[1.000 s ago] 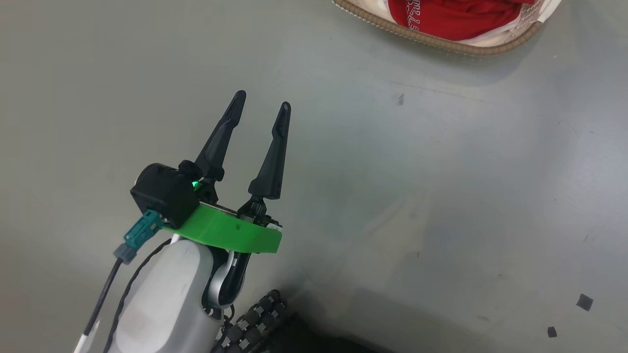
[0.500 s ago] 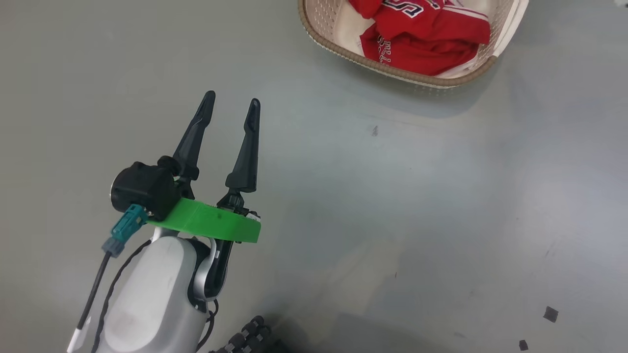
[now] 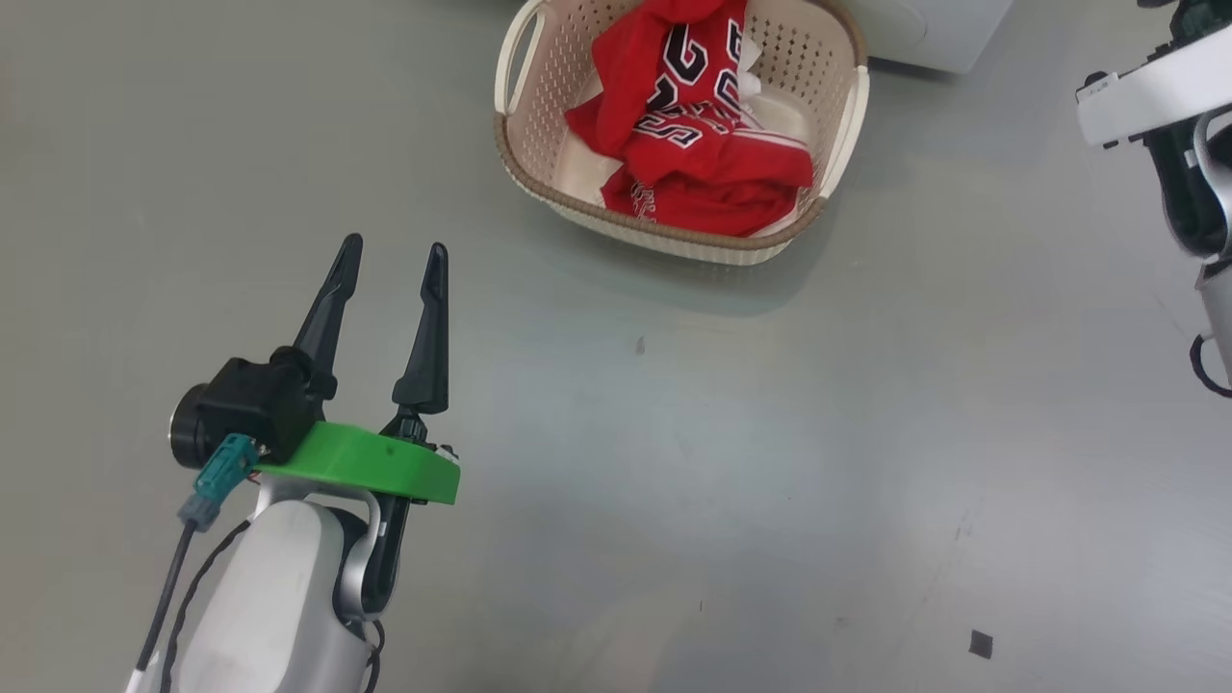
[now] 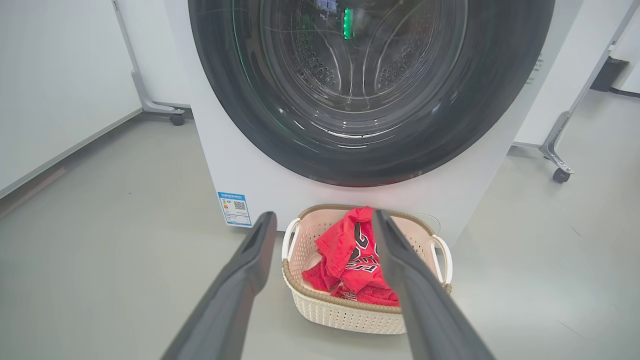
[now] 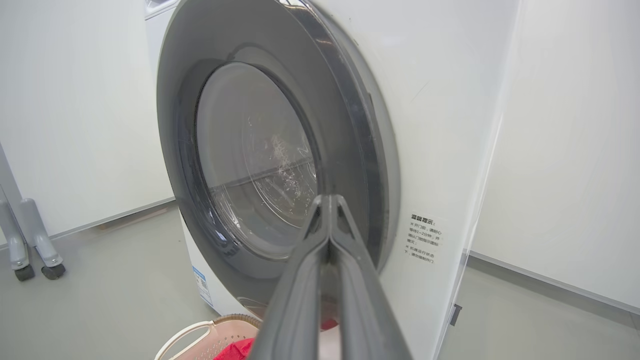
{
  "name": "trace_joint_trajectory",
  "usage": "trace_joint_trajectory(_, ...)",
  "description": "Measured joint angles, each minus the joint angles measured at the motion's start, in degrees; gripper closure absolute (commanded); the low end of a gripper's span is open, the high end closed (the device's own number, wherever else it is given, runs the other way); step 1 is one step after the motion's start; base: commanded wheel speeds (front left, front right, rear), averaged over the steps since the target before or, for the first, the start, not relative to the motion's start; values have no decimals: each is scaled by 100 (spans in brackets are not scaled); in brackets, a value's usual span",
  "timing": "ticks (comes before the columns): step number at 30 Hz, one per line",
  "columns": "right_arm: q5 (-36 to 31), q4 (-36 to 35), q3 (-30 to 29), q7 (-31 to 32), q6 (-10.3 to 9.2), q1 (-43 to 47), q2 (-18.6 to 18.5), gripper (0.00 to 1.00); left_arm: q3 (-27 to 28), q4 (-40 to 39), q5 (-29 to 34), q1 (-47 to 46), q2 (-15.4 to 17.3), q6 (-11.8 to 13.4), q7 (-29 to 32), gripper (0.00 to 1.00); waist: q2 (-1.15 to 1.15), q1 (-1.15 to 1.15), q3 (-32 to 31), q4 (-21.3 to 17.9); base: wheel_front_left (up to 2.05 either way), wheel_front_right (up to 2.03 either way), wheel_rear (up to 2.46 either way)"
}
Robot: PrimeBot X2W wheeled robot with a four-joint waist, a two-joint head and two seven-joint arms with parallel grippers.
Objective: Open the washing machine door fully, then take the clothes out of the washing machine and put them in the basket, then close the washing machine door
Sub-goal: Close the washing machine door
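The cream basket (image 3: 525, 168) stands on the floor with the red clothes (image 3: 703, 164) piled inside, navy lettering showing. My left gripper (image 3: 395, 243) hangs open and empty, short of the basket and to its left. Along the left wrist view, the open left gripper (image 4: 324, 214) frames the basket (image 4: 345, 312) and clothes (image 4: 345, 255), with the washing machine (image 4: 240, 170) behind and its door (image 4: 235, 110) lying against the front. My right gripper (image 5: 327, 198) is shut on nothing, tips close to the door (image 5: 350, 125) rim.
Grey floor spreads around the basket. A corner of the white washing machine (image 3: 924, 34) sits just behind the basket. My right arm's wrist (image 3: 1155, 87) shows at the right edge. Wheeled stand legs (image 4: 557, 160) flank the machine, and white walls stand behind it.
The head camera has tilted up, so most of the basket, the machine's corner and the right wrist have come into view. The left gripper stays open and empty.
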Motion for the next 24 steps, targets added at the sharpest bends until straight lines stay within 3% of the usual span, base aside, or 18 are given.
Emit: trace_joint_trajectory(24, 278, -584, -890, 1, -312, 2919, 730, 100, 809, 222, 230, 1336, 232, -194, 1, 0, 0, 0, -1818, -1330, 0, 0, 0)
